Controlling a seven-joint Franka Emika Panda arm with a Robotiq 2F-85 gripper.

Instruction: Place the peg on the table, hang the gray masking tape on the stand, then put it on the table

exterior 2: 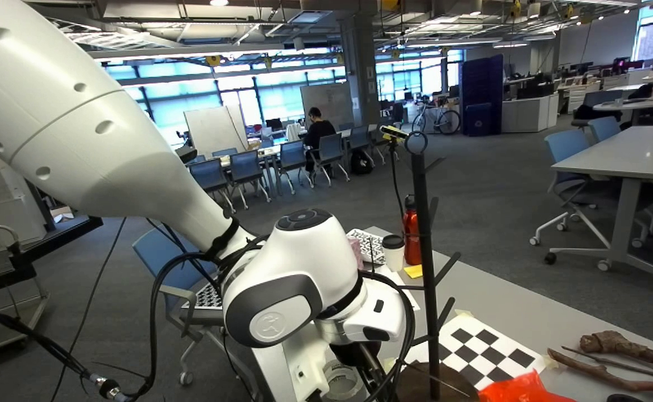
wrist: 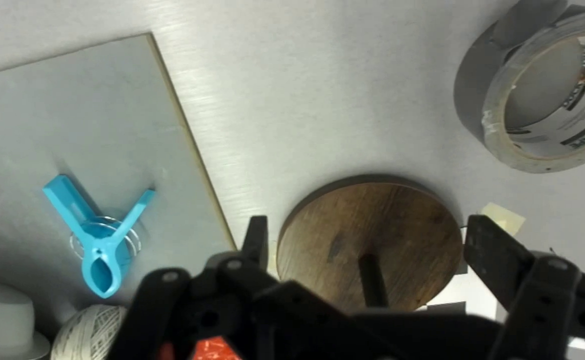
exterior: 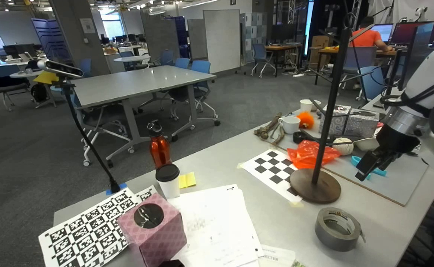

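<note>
The gripper (wrist: 367, 232) is above the pale table (exterior: 280, 222), fingers spread wide and unladen. Below it, off to one side, the blue peg (wrist: 97, 240) lies on the gray mat (wrist: 87, 100), clear of the fingers. Ahead of the fingertips the stand (exterior: 329, 111) is upright, its brown base over the edge of the checkerboard sheet (exterior: 272, 168). Farther off, opposite the peg, the gray masking tape (exterior: 334, 243) lies flat on the table. Well beyond: gray tables (exterior: 139, 83), blue chairs (exterior: 201, 66), a seated person (exterior: 368, 39) in orange.
</note>
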